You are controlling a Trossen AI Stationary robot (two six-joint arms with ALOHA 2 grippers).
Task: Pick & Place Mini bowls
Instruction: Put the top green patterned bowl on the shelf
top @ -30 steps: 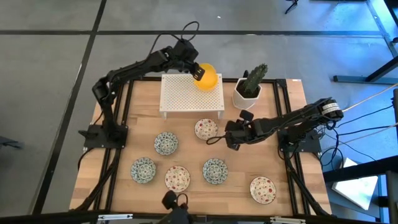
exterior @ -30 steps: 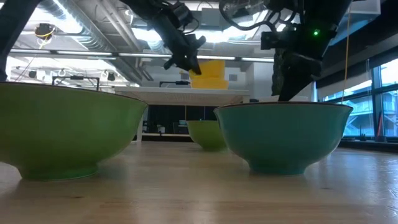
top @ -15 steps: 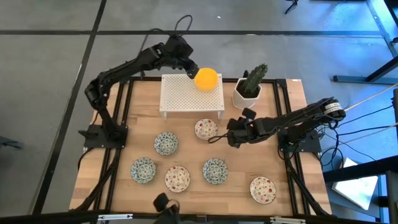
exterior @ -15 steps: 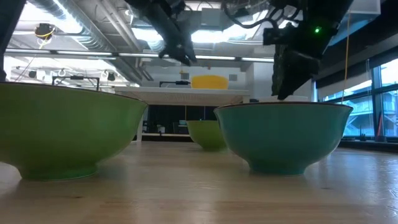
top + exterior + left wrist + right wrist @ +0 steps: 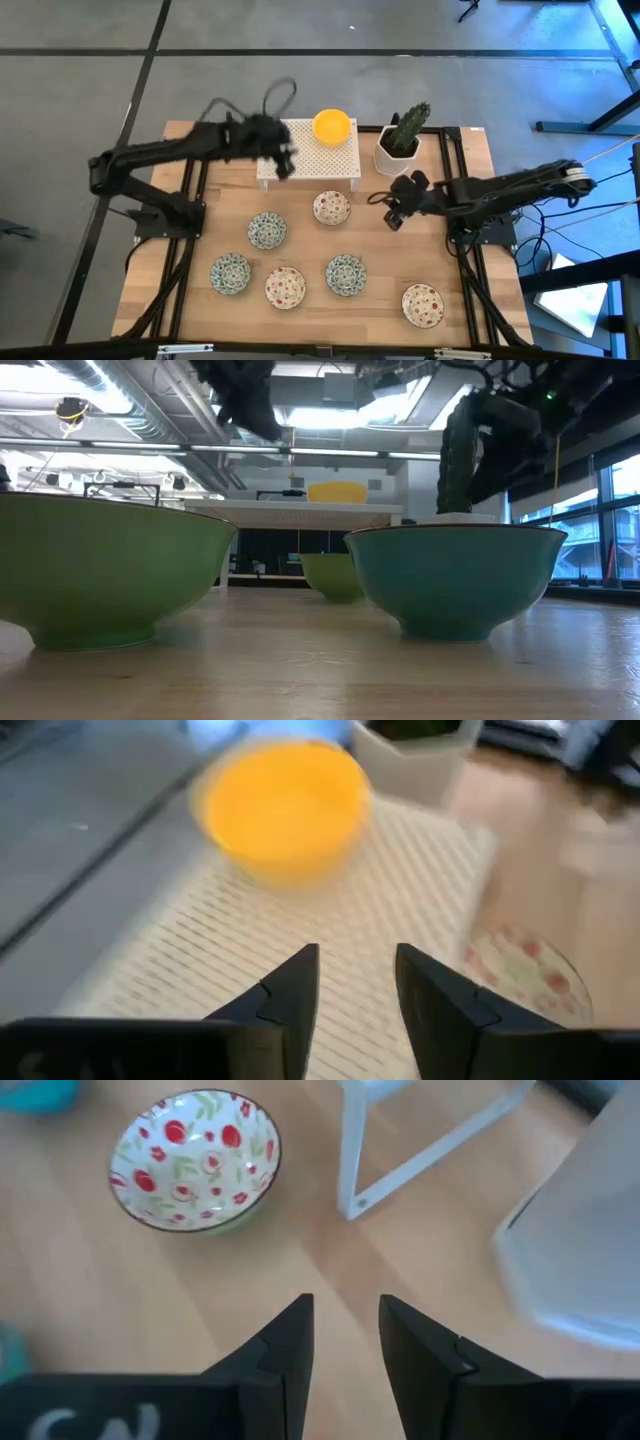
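A yellow mini bowl (image 5: 332, 126) sits upright on the white perforated rack (image 5: 308, 152) near the rack's back right corner, at the far edge of the bench (image 5: 470, 180), which suggests the rack is the collecting spot for the set. The left gripper (image 5: 281, 160) hangs over the rack's front left part, its fingers (image 5: 285, 995) slightly parted with nothing between them, and it touches neither the bowl nor the rack. The right gripper (image 5: 393, 215) hovers well above bare wood at the bench's right side, just in front of the white pot with a cactus (image 5: 400, 140); its fingers (image 5: 288, 1340) are also a little apart and empty, pointing toward the red-speckled bowl (image 5: 331, 207) that stands just in front of the rack's front edge. Judging by that aim, this bowl looks like the next pick.

Six patterned mini bowls remain on the wood. Besides the red-speckled one by the rack, a green-blue patterned bowl (image 5: 267, 230) stands left of centre. Along the near edge, from the left corner, come a green-blue bowl (image 5: 230, 273), a red-speckled bowl (image 5: 285, 287), another green-blue bowl (image 5: 345, 274), and a red-speckled bowl (image 5: 422, 305) toward the near right corner. All stand upright and apart from one another. Seen from above they are white inside with flecked decoration; from table height the outsides of the near ones read green and teal, with dark rims.
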